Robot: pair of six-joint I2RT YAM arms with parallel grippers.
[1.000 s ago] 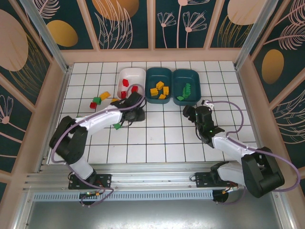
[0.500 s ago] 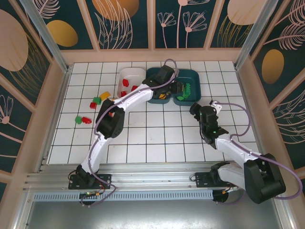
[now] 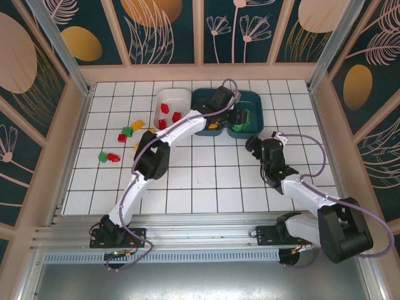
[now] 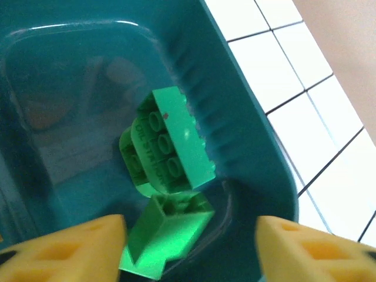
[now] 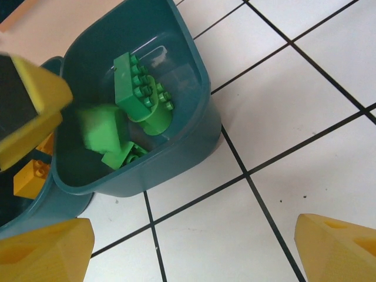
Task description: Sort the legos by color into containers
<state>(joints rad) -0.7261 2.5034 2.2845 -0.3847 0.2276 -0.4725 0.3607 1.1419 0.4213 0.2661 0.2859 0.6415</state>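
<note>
My left gripper [image 4: 191, 236] hangs open over the right teal container [image 3: 256, 105]. A green lego [image 4: 167, 235] lies loose between its yellow fingers, close to the left one and far from the right. Under it is a pile of green legos [image 4: 167, 144]. From the top, the left gripper [image 3: 239, 119] is at that bin's near left corner. My right gripper [image 5: 191, 247] is open over bare tiles just in front of the same bin [image 5: 197, 138]. Red legos [image 3: 167, 112] lie in the white container [image 3: 178, 97]. Yellow legos [image 3: 214, 125] lie in the middle teal container [image 3: 201, 97].
Loose legos lie on the left tiles: yellow [image 3: 138, 125], green [image 3: 127, 131], red [image 3: 122, 137], green [image 3: 102, 155] and red [image 3: 114, 157]. The left arm [image 3: 181, 122] stretches across the white and middle bins. Wooden walls enclose the tiled floor.
The left arm swung from the left-centre tiles up over the right teal bin. Its jaws then opened and the green lego came free. The right gripper shifted slightly.
</note>
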